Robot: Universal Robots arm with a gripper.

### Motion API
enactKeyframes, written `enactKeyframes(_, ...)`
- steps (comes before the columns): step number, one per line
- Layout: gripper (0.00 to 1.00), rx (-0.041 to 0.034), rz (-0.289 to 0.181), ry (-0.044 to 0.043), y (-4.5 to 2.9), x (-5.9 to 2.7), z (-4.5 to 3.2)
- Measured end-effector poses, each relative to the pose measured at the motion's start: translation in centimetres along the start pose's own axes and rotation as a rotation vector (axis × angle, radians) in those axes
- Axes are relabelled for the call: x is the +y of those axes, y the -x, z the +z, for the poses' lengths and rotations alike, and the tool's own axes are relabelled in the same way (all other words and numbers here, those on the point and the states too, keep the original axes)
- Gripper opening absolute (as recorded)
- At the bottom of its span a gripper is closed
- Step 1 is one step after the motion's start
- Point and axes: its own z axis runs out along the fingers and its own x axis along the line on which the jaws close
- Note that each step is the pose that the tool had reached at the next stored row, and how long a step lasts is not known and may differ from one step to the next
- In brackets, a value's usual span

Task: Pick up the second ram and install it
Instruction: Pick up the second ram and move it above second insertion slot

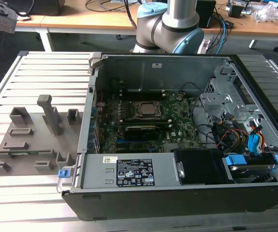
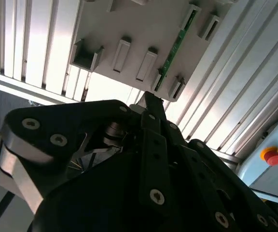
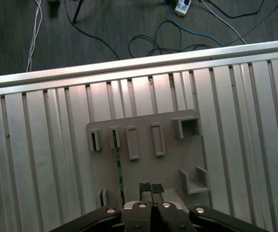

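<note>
The second ram [image 3: 119, 169] is a thin green stick standing on edge in a slot of the grey holder plate [image 3: 173, 145]. It also shows in the second wrist view as the ram [image 2: 175, 48], and in the exterior view as a green strip [image 1: 22, 153] on the holder plate [image 1: 33, 140]. My gripper [image 3: 151, 187] hangs well above the plate. Its two black fingertips are pressed together and shut on nothing. The ram lies a little to one side of the fingertips, apart from them. In the second wrist view the gripper [image 2: 149, 104] points toward the ram's near end.
An open computer case [image 1: 255, 77] stands at the exterior view's right with the green motherboard [image 1: 177, 123] inside, plus cables and drive bays. The slatted metal table [image 1: 33, 72] carries plate and case. Several empty holders rise from the plate. Cables lie on the floor beyond the table edge.
</note>
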Motion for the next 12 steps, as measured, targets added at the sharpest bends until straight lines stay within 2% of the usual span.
enactKeyframes(4, 0.11, -0.0002, 0.002, -0.0001, 0.00, 0.00, 0.00)
enactKeyframes(5, 0.17, -0.0002, 0.003, -0.0001, 0.00, 0.00, 0.01)
enactKeyframes(6, 0.30, -0.0002, 0.004, -0.0002, 0.00, 0.00, 0.00)
enactKeyframes(10, 0.30, -0.0003, 0.005, -0.0002, 0.00, 0.00, 0.13)
enactKeyframes(12, 0.30, -0.0003, 0.005, -0.0002, -0.01, -0.08, 0.58)
